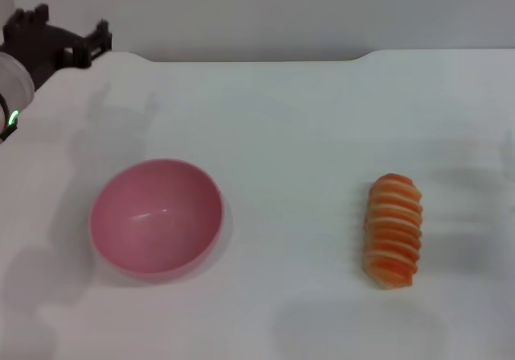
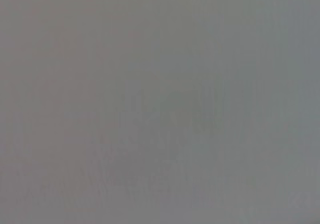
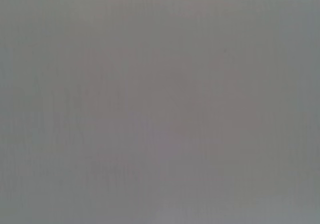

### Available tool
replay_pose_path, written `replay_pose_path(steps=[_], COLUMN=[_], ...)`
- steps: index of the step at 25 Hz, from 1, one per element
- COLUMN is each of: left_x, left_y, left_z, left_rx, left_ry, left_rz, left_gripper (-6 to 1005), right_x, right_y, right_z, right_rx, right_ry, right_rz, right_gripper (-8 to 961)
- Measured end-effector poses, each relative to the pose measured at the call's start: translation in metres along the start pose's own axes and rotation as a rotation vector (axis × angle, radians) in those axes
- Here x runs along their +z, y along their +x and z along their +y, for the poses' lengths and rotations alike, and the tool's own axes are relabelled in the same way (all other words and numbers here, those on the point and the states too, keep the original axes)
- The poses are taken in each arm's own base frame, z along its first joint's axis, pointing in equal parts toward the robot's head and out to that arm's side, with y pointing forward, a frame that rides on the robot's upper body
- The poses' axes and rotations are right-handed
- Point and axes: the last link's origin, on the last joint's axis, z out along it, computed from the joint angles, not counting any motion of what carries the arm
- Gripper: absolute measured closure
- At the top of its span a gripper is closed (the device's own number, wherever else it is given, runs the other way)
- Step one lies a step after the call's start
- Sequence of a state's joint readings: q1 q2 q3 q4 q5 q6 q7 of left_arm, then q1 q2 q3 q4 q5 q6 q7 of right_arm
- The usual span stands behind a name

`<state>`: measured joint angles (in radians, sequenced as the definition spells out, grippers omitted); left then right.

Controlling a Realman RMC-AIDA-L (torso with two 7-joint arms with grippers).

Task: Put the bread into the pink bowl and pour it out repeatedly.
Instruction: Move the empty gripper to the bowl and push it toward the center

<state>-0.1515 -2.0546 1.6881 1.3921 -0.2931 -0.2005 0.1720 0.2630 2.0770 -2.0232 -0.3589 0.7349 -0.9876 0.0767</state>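
Note:
The pink bowl (image 1: 155, 217) stands upright and empty on the white table, left of centre in the head view. The bread (image 1: 393, 229), an orange-brown loaf with pale stripes, lies on the table to the right, well apart from the bowl. My left gripper (image 1: 88, 46) is at the far left back corner, raised and far from the bowl; it holds nothing. My right gripper is out of view. Both wrist views show only a plain grey surface.
The white table (image 1: 282, 134) runs back to a grey wall, with a step in its far edge at the right. A white arm segment with a green light (image 1: 12, 106) sits at the left edge.

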Motion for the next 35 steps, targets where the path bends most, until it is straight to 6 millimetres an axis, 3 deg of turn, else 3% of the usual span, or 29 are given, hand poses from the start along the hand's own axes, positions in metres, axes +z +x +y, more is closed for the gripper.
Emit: replay_pose_path(steps=[4,14,26,28,35], left_x=[-0.008,-0.039,-0.047,-0.058,-0.065], left_y=[0.014,0.018,0.007,0.000,-0.008], left_z=[0.001,0.000,0.015,0.022,0.024], left_rx=[0.029,0.016,0.050,0.110,0.099], left_ry=[-0.019,-0.047,-0.088,-0.098,-0.097], left_rz=[-0.060,-0.204,-0.260,-0.356,-0.462], left_gripper=[141,141,141,142,142], right_x=[0.002,0.007,0.011,0.012,0.013], right_y=[-0.001,-0.001,-0.002,-0.002,-0.003], right_z=[0.002,0.004,0.006,0.006,0.007], right_rx=[0.000,-0.001,-0.004,-0.004,-0.003], right_ry=[-0.005,-0.012,-0.016,-0.015,-0.018], right_rz=[0.003,0.011,0.015,0.015,0.012], right_gripper=[390,393,395,396,398])
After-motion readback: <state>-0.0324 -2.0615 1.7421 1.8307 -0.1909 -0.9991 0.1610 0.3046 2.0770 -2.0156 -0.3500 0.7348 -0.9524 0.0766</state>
